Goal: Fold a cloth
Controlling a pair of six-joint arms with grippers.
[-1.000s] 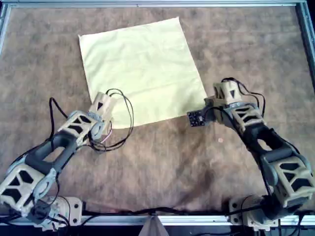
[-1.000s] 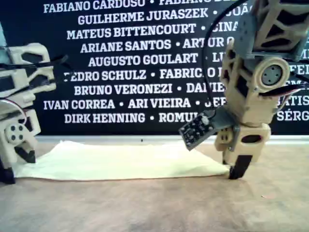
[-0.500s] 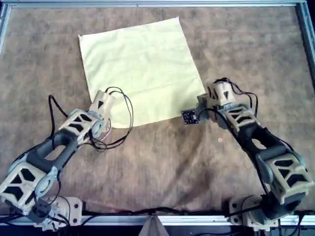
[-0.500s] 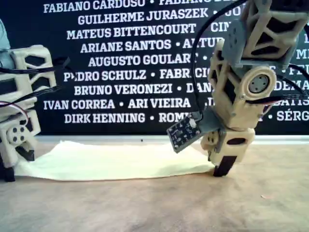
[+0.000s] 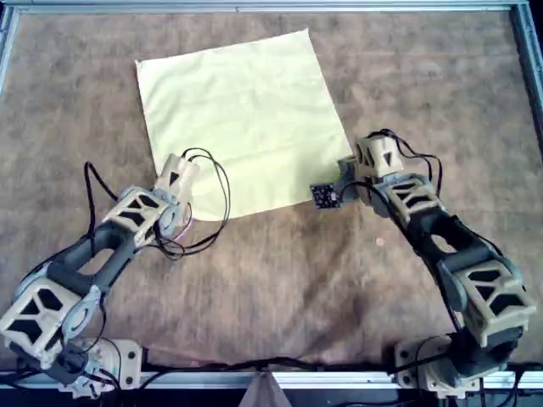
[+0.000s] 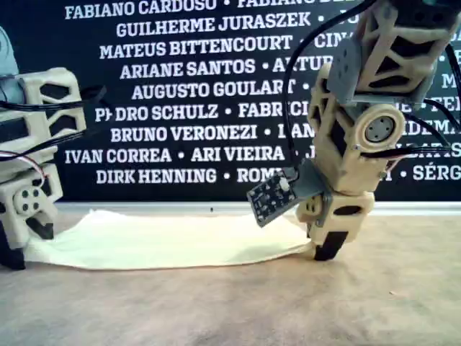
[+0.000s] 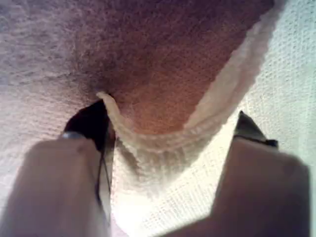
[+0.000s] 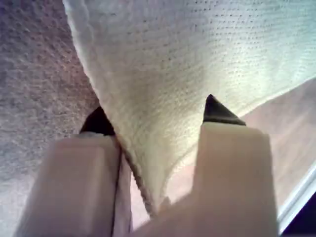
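Yellow cloth (image 5: 237, 119) lies flat on the far half of the brown table (image 5: 280, 280); at its near corner on the overhead view's right, my second gripper (image 8: 158, 116) stands with jaws apart, straddling the edge; at the near corner on the left, my first gripper (image 7: 173, 128) is likewise spread, the rumpled corner between its fingers.

Our first gripper (image 7: 170, 123): jaws apart, tips down. Our second gripper (image 8: 158, 116): likewise. Overhead, one arm (image 5: 85, 263) reaches from 7 o'clock, another arm (image 5: 450, 254) from 5 o'clock.
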